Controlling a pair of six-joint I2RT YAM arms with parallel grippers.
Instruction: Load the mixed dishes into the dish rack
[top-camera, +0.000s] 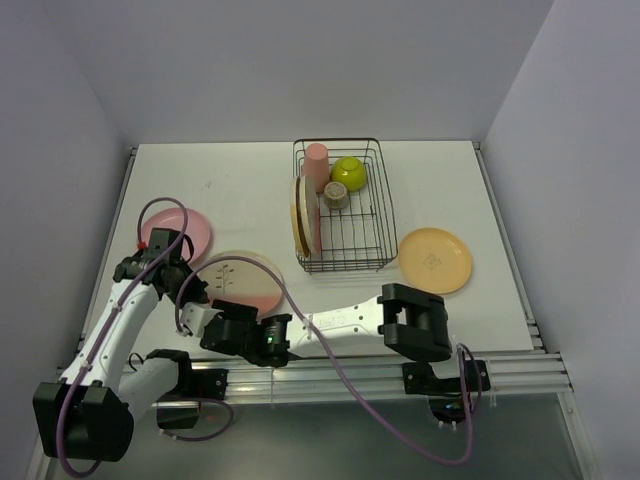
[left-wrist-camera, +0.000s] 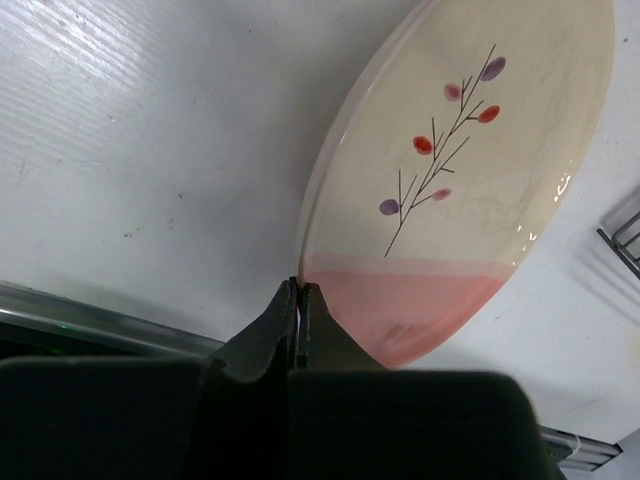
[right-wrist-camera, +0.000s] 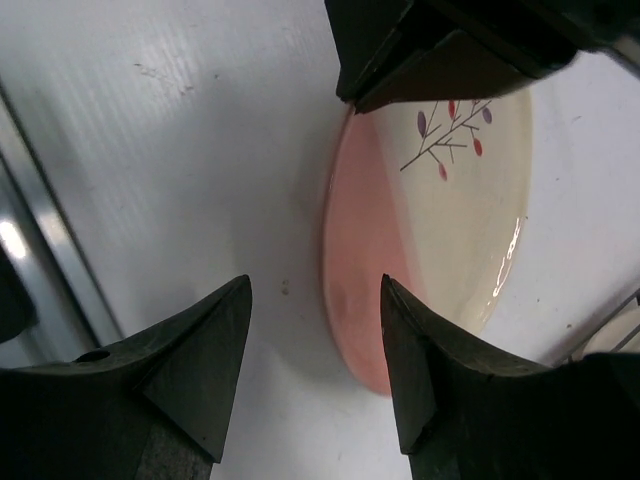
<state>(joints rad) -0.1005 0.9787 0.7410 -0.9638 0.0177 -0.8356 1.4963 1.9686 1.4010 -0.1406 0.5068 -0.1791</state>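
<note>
— Where is the cream-and-pink plate (top-camera: 243, 278) right now?

— It is held above the counter (top-camera: 230, 180) by the left end effector with its leaf sprig facing up. It is left of the dish rack (top-camera: 345, 262) and nearer to the arms.

— What is the left end effector (left-wrist-camera: 298, 288) doing?

— Its fingers are pressing together, with the tips touching the pink edge of that plate. The rim is caught between them.

— And the right end effector (right-wrist-camera: 312, 290)?

— It is hanging over the same pink edge with its fingers spread wide apart, gripping nothing.

— What is sitting in the rack?

— A salmon-pink tumbler (top-camera: 316, 165) and a lime-green bowl (top-camera: 348, 172) are standing at the far end. A tiny grey cup (top-camera: 335, 195) is sitting just in front of them. Two upright plates (top-camera: 305, 218) are leaning along the left side.

— Is anything else lying outside it?

— A plain pink plate (top-camera: 180, 232) is lying at the left beside the left arm. An orange-yellow plate (top-camera: 434, 259) is resting just right of the rack.
</note>
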